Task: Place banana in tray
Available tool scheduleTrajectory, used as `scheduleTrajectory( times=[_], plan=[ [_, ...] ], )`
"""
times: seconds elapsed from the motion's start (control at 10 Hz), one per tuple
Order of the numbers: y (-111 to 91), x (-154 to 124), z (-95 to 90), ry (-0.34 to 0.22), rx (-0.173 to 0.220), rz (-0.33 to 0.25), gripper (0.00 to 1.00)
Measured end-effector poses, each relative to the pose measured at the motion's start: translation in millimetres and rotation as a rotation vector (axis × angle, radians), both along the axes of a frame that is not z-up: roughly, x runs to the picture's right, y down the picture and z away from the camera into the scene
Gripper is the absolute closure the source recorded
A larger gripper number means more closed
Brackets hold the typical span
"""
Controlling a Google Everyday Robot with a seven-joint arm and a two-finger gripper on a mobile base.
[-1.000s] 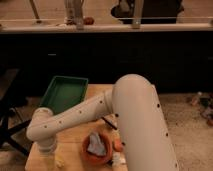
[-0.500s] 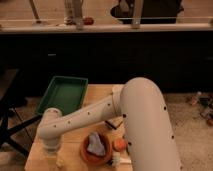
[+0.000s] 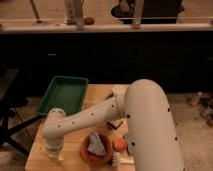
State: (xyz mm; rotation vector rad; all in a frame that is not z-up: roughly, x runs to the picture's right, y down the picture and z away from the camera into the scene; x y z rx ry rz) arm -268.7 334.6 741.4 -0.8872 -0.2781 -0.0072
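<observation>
Since the last frame our arm has swung lower over the bench's (image 3: 36,159) front-left corner, where the gripper (image 3: 54,152) points down; we cannot tell its state. We cannot make out the banana. The green tray (image 3: 65,94) lies far-left, apart.

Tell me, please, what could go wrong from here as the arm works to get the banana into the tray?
The gripper sits low at the table's front-left corner, and the banana cannot be made out beneath it; a poor grasp might push it off the edge. The forearm passes close by the orange bowl, so swinging toward the green tray could bump it.
</observation>
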Motion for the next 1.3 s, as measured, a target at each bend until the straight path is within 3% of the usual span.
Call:
scheduleTrajectory(
  times=[0.3, 0.4, 0.8, 1.3],
  plan=[
    [0.5, -0.2, 0.4, -0.009, -0.006, 0.002, 0.96],
    [0.1, 1.1, 1.4, -0.018, -0.009, 0.003, 1.00],
    [-1.3, 8.2, 7.4, -0.134, -0.026, 0.003, 1.00],
    [-8.0, 20.5, 6.6, -0.185, -0.007, -0.029, 1.00]
  ],
)
